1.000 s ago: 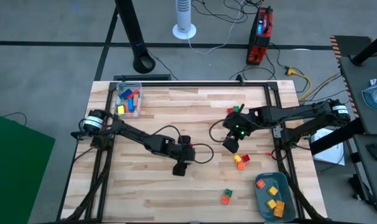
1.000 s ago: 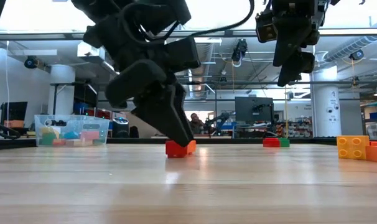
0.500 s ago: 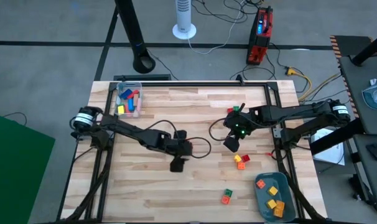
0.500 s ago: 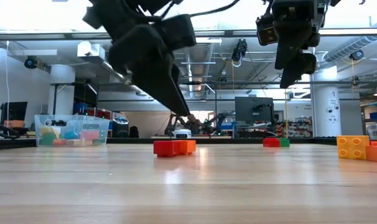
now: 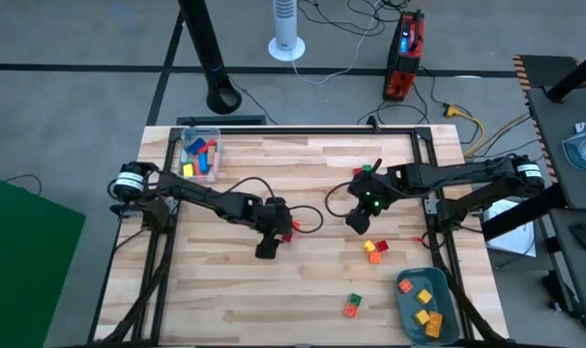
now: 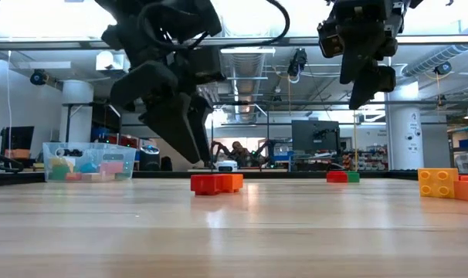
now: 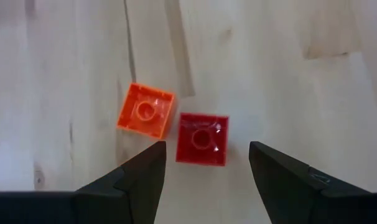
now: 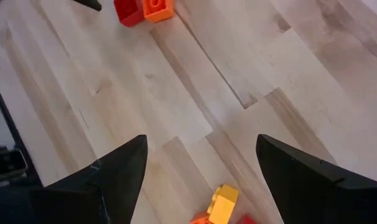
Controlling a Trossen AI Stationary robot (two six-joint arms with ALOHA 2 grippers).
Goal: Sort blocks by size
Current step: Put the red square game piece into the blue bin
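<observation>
**Red and orange pair down on the wood, both grippers empty**

Red block [image 7: 202, 138] and orange block [image 7: 146, 111] lie touching on the table [image 5: 303, 290], mid-board. A second ago my left gripper [image 7: 206, 175] was down over the red block; it has since lifted and now hangs just above it, jaws wide, holding nothing. So that pair is unsorted. My right gripper [image 5: 357, 222] waits further right of the red block, jaws wide and empty, above the orange-yellow blocks [image 5: 374, 248]. More blocks sit in the clear box [image 5: 200, 158] and grey-blue tray [image 5: 425, 307].
</observation>
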